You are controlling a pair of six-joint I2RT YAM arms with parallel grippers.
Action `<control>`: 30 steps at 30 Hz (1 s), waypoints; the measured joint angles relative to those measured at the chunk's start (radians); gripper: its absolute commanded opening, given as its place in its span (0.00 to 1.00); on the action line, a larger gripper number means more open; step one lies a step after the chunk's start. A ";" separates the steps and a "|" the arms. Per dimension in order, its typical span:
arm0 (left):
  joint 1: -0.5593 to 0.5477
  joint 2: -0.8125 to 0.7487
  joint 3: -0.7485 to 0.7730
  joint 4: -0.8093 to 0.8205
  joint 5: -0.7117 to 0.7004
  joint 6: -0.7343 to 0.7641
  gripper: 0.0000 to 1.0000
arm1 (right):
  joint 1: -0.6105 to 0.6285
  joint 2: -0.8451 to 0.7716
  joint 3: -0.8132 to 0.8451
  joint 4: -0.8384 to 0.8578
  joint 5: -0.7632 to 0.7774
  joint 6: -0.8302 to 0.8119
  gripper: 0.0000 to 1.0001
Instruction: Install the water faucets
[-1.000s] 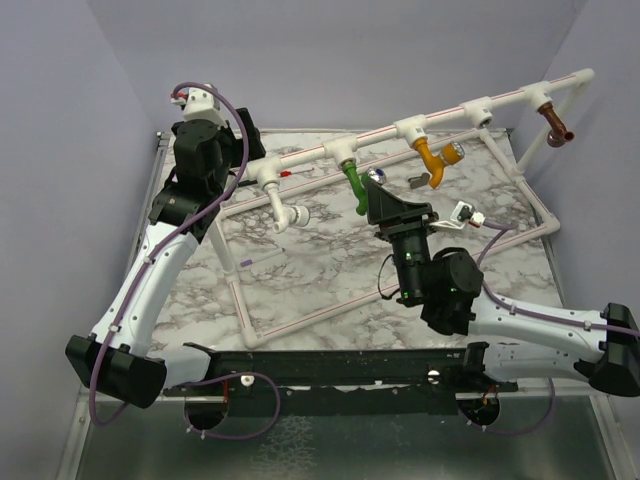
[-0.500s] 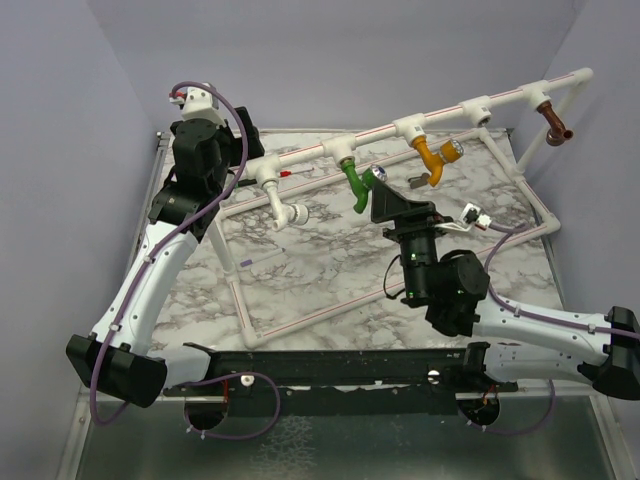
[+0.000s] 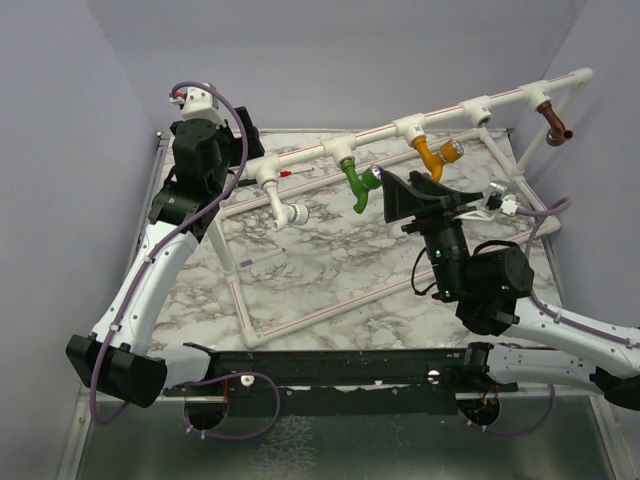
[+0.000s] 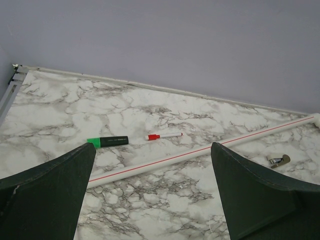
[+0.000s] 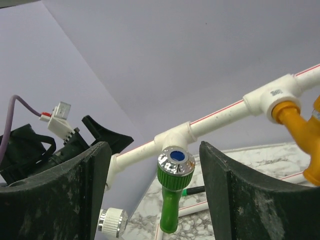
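**Green faucet sits ahead of your open right jaws**

Green faucet [image 3: 357,186] hangs from a white tee on the raised red-striped pipe [image 3: 440,116], spout pointing down towards the marble tabletop [image 3: 330,270]. On that same pipe you have the white faucet [image 3: 284,206] to its left, the orange-yellow faucet [image 3: 431,159] to its right, and the brown faucet [image 3: 553,122] at the far right end.

Your right jaws are spread wide and hold nothing. From above, they sit just right of the green faucet, between it and the orange-yellow one. In the right wrist view, the green faucet [image 5: 171,200] and its silver, blue-centred cap show in the gap between the two fingers [image 5: 60,200], touching neither. The orange-yellow faucet [image 5: 295,120] is at the right edge of that view, and the white faucet's silver end [image 5: 112,222] is low on the left.

Your left jaws are also spread wide and empty, up by the left end of the raised pipe. Between their fingers [image 4: 40,195] you see only the tabletop [image 4: 150,110], with a lower striped pipe [image 4: 200,152] lying across it. Beyond that pipe lie a green-capped marker [image 4: 107,142] and a red-capped pen [image 4: 164,135], and a small grey metal piece [image 4: 278,160] lies to the right.
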 measured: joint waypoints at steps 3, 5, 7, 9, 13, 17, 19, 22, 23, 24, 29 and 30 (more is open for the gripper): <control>0.000 0.000 0.000 0.000 0.000 0.000 0.99 | 0.000 -0.028 0.025 -0.048 -0.014 -0.050 0.76; 0.000 0.000 0.000 0.000 0.000 0.000 0.99 | 0.000 -0.026 0.056 -0.094 -0.020 -0.089 0.78; 0.000 0.001 0.000 0.000 0.000 0.000 0.99 | 0.000 -0.016 0.086 -0.146 -0.021 -0.111 0.78; 0.000 0.001 0.000 0.000 0.000 0.000 0.99 | 0.000 -0.002 0.109 -0.197 -0.021 -0.118 0.78; 0.000 0.001 0.000 0.000 0.000 0.000 0.99 | 0.000 0.026 0.118 -0.270 -0.021 -0.092 0.78; 0.000 0.001 0.000 0.000 0.000 0.000 0.99 | 0.000 0.075 0.126 -0.332 -0.016 -0.034 0.78; 0.000 0.001 0.000 0.000 0.000 0.000 0.99 | 0.000 0.104 0.135 -0.351 -0.010 -0.008 0.78; 0.000 0.001 0.000 0.000 0.000 0.000 0.99 | 0.000 0.135 0.137 -0.370 0.007 0.024 0.77; 0.000 0.001 0.000 0.000 0.000 0.000 0.99 | -0.001 0.144 0.137 -0.375 0.014 0.035 0.76; 0.000 0.001 0.000 0.000 0.000 0.000 0.99 | -0.006 0.152 0.140 -0.385 0.018 0.043 0.74; 0.000 0.002 0.000 0.001 0.000 0.000 0.99 | -0.048 0.176 0.147 -0.405 0.023 0.115 0.69; 0.000 0.002 0.000 0.001 0.000 0.000 0.99 | -0.061 0.178 0.147 -0.410 0.023 0.132 0.67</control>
